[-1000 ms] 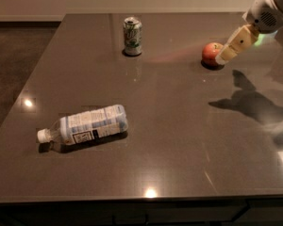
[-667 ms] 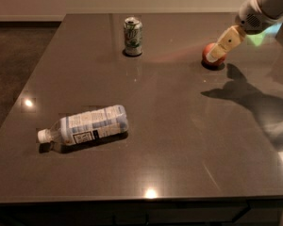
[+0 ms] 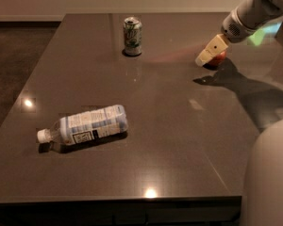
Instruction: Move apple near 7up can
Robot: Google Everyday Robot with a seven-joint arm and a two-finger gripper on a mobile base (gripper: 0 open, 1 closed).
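Gripper (image 3: pixel 208 54) hangs low over far-right part of table (image 3: pixel 179 140). Arm (image 3: pixel 252 11) runs up & to the right from it, out of the top-right corner. Apple (image 3: pixel 220 59) sits on table just right of gripper, partly hidden behind it; touching or not, can't tell. 7up can (image 3: pixel 132 36) stands upright well left of gripper & a bit farther back, near table's far edge. 1 bottle (image 3: pixel 87 126) lies on its side far left of gripper & much nearer the front, cap end pointing away from gripper. Can is behind bottle, slightly right of it. Robot body (image 3: pixel 269 178) is in front of gripper, at table's right-front corner.
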